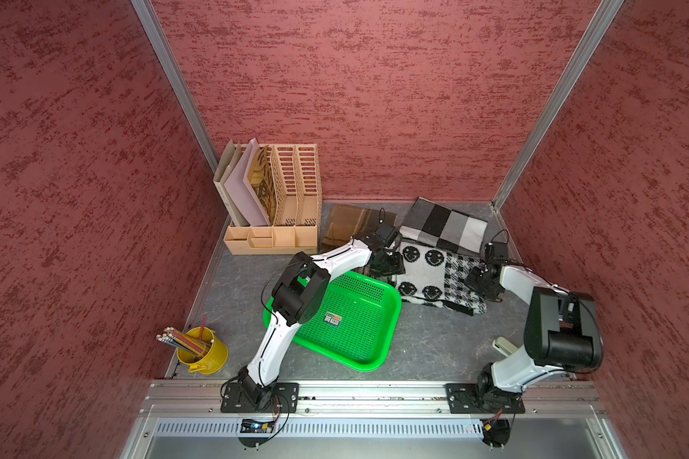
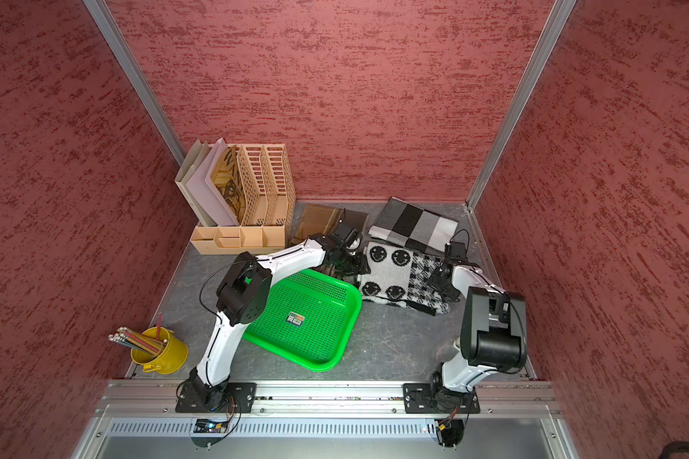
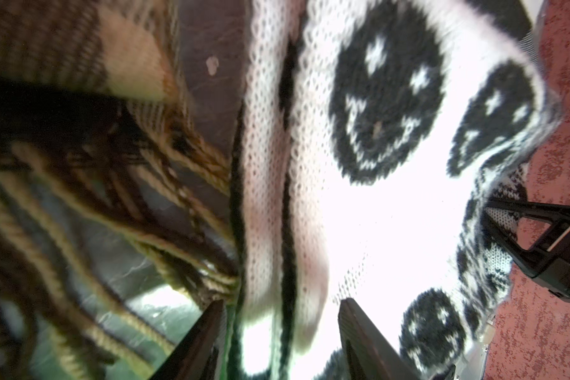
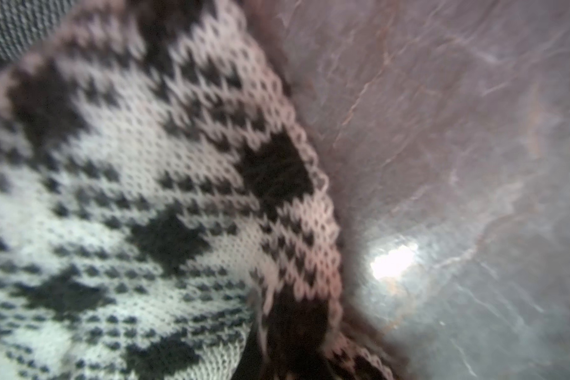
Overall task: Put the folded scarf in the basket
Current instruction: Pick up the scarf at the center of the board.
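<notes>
Three scarves lie toward the back of the table (image 1: 434, 349) in both top views. A black-and-white smiley scarf (image 1: 434, 274) is right of centre, a grey checked scarf (image 1: 446, 224) sits just above it in the frame and meets its upper edge, and a brown scarf (image 1: 351, 224) lies to its upper left, beside the one tan file organiser (image 1: 295, 190). One green basket (image 1: 359, 337) sits at centre frame, holding nothing but a sticker (image 1: 333, 318); its upper right corner is just beside the smiley scarf's left edge. One yellow pencil cup (image 1: 205, 353) stands at lower left. Two grippers are on the smiley scarf, so I take it as the one to move. The left gripper (image 3: 282, 301) straddles its left edge, jaws about half apart with thick folded knit filling the gap; whether they press on it cannot be told. The right gripper (image 3: 487, 209) has its jaws closed together on the thin houndstooth edge at the scarf's right side. The smiley scarf looks like a soft, light, chunky knit. It will likely sag in the middle and may unfold when lifted, though it should neither slip much nor break. Opposite edges, taking every layer of the fold, seem the right hold, so it hangs stretched between the arms and can be lowered flat into the basket.
</notes>
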### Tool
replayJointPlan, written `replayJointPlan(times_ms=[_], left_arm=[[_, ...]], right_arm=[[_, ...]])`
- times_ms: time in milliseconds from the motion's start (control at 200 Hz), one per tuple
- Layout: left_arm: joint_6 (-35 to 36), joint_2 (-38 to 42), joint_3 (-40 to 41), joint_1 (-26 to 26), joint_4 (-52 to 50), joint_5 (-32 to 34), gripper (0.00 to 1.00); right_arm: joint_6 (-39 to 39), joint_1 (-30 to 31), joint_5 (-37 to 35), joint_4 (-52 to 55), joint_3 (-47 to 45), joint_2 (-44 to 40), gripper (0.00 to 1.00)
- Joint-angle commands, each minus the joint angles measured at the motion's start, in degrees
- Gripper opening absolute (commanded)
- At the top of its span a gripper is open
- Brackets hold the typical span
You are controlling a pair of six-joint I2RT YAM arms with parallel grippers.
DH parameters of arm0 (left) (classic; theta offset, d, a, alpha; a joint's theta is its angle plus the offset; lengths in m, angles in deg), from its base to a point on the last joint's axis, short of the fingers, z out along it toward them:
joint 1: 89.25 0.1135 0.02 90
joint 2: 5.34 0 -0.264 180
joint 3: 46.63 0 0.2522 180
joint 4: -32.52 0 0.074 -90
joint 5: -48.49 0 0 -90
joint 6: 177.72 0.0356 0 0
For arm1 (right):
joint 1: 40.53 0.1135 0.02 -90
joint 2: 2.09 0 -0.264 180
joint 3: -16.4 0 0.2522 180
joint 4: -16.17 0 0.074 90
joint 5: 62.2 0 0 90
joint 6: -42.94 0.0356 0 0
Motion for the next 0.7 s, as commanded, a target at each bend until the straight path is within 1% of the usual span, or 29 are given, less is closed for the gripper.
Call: replayJointPlan(times_ms=[0, 100, 165, 326, 466, 531, 656, 696], left_arm=[[-0.97, 2.6, 0.64, -0.17, 2.02, 0.46, 0.59], [-1.43, 1.73, -1.09, -0.71, 1.88, -0.74, 0.6], [-1.09, 0.01, -3.66, -1.53, 0.75, -0.5, 0.6], [-1.08, -5.86, -9.74, -3.55, 0.08, -0.26, 0.6], [-0.39, -10.79, -15.82, -4.77, -2.18, 0.7, 0.6], [0.21, -11.57, -16.82, -5.32, -1.86, 1.84, 0.6], [0.73, -12.07, -18.14, -5.92, -1.63, 4.35, 0.61], [0.85, -11.98, -18.02, -6.05, -1.16, 4.99, 0.61]], right_arm=[[-1.19, -0.29, -9.13, 3.98, 0.96, -4.64, 0.0], [-2.46, -0.45, -12.68, 6.15, 2.76, -7.25, 0.0], [-3.14, -0.43, -12.96, 6.55, 3.62, -8.58, 0.0], [-3.54, -0.42, -11.53, 6.21, 3.87, -7.46, 0.0], [-3.9, -0.51, -13.28, 6.17, 3.28, -7.31, 0.0], [-3.99, -1.32, -14.79, 6.33, 3.26, -7.23, 0.0], [-4.16, -3.67, -14.5, 5.81, 3.67, -7.05, 0.0], [-4.03, -4.05, -13.98, 5.53, 3.88, -5.23, 0.0]])
